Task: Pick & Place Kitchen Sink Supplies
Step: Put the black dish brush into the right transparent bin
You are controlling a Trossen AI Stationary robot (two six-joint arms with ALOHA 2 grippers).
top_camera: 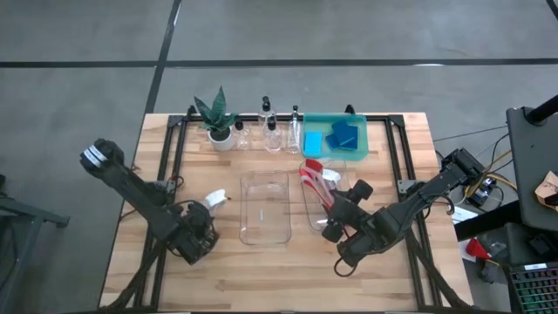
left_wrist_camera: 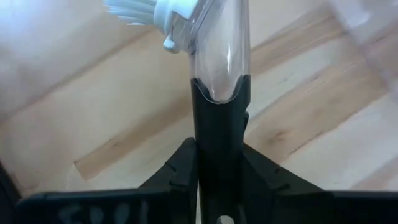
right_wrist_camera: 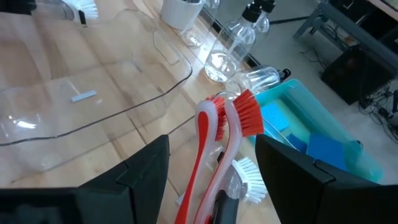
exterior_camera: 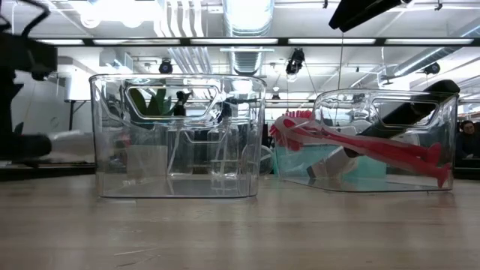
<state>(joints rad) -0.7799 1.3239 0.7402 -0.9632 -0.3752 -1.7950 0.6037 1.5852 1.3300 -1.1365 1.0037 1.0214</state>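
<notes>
My left gripper (top_camera: 203,221) is at the near left of the table, shut on a black-handled brush (top_camera: 214,201) whose white head (left_wrist_camera: 140,9) points toward the far edge, left of an empty clear bin (top_camera: 264,209). My right gripper (right_wrist_camera: 211,155) is open above a second clear bin (top_camera: 308,212) and touches nothing. In that bin lie two red long-handled brushes (right_wrist_camera: 214,127) and a white-headed brush (right_wrist_camera: 249,177). Blue sponges (top_camera: 344,137) lie in the green tray (top_camera: 318,119). Clear bottles with black tops (top_camera: 271,131) stand at the far edge. My left gripper pinches the brush by its black handle (left_wrist_camera: 221,118), just behind the clear neck, between the two fingers (left_wrist_camera: 177,168). The handle runs along the fingers and the head sticks out ahead of them. Whether the head is clear of the table, I cannot tell.
A small green plant in a white pot (top_camera: 218,118) stands left of the bottles. Black rails run along the table's left, right and far sides. Bare wood lies in front of both bins. In the low view the two bins (exterior_camera: 176,135) (exterior_camera: 382,105) stand side by side.
</notes>
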